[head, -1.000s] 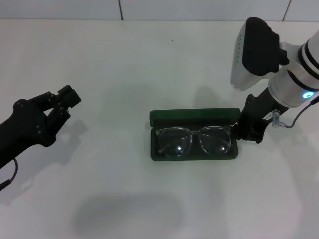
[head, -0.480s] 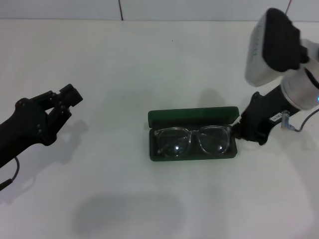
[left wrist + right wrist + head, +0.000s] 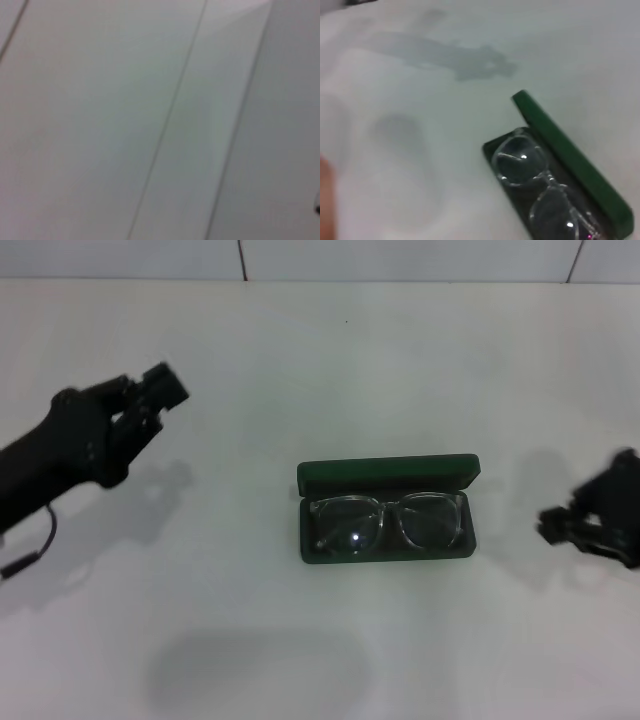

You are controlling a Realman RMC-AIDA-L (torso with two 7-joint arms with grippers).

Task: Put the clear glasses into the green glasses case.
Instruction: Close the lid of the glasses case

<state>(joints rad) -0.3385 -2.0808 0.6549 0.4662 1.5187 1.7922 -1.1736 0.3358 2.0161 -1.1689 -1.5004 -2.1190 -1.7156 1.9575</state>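
Note:
The green glasses case (image 3: 388, 475) lies open in the middle of the white table, its lid standing up along the far side. The clear glasses (image 3: 388, 523) rest inside its tray, lenses up, spanning nearly its whole width. My right gripper (image 3: 565, 525) is at the right edge of the head view, well clear of the case and blurred. From the right wrist view, the green glasses case (image 3: 560, 145) and the clear glasses (image 3: 520, 162) show at an angle. My left gripper (image 3: 160, 390) hovers open and empty at the far left, away from the case.
The white table (image 3: 250, 620) surrounds the case, with a faint shadow patch on it near the front. A tiled wall line runs along the back (image 3: 240, 260). The left wrist view shows only pale surface with seams (image 3: 170, 120).
My right arm has pulled away from the case's right end to the right edge of the view. My left arm has shifted toward the back and slightly right. Glasses stay in the case.

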